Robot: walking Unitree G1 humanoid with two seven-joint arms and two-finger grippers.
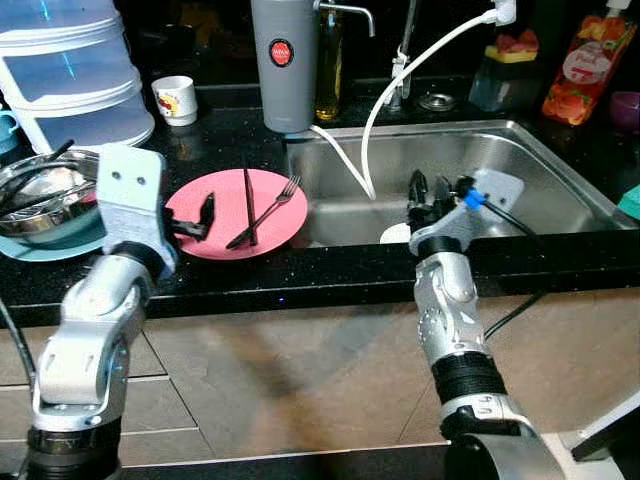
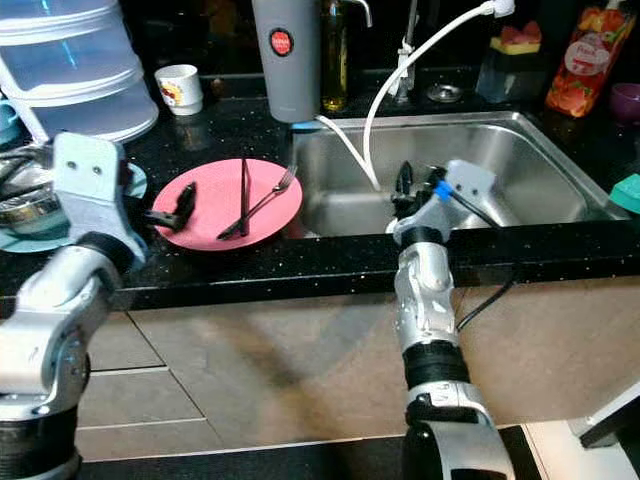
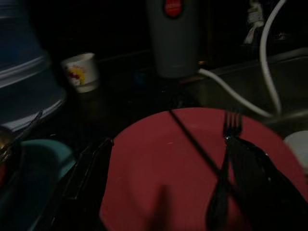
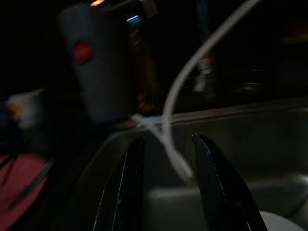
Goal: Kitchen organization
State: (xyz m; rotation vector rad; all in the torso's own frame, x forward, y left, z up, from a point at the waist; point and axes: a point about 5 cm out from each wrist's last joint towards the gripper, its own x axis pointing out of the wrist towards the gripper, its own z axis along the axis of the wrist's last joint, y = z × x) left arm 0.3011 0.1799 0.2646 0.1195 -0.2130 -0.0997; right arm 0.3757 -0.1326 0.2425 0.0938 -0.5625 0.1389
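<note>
Two spread left fingers (image 1: 205,216) over pink plate (image 1: 215,205) edge, beside fork (image 1: 270,208).

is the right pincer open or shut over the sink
Open: the right pincer hangs over the sink with a clear gap between its two black fingers, gripping nothing.

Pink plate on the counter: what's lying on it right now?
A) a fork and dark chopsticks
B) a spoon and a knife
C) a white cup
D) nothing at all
A: the pink plate carries a fork and dark chopsticks crossing on it, while the left tool hovers at its left edge and the right tool is over the sink.
</note>
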